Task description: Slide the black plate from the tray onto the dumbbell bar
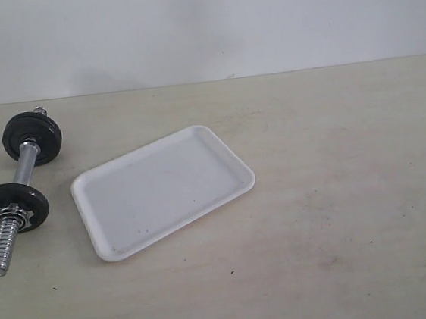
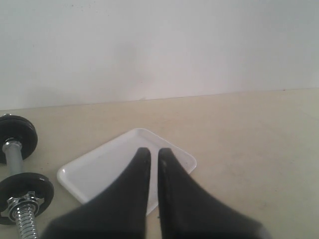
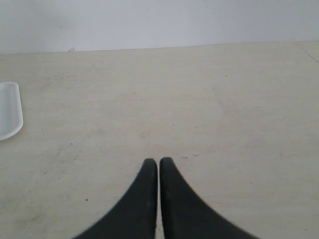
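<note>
The white tray [image 1: 163, 187] lies left of the table's middle with nothing on it. To its left lies the dumbbell bar [image 1: 25, 165]. The black plate [image 1: 32, 138] sits on the bar's far end. A like black disc [image 1: 12, 205] with a chrome star collar [image 1: 14, 214] sits nearer, with the threaded end [image 1: 1, 246] sticking out past it. My left gripper [image 2: 154, 152] is shut and holds nothing; it hovers well short of the tray [image 2: 99, 172], pointing toward it, with the bar [image 2: 12, 154] off to one side. My right gripper [image 3: 158, 162] is shut and holds nothing, over bare table. Neither gripper shows in the exterior view.
The table [image 1: 341, 214] is a pale, scuffed surface ending at a white wall [image 1: 199, 24] behind. A corner of the tray [image 3: 9, 109] shows at the edge of the right wrist view.
</note>
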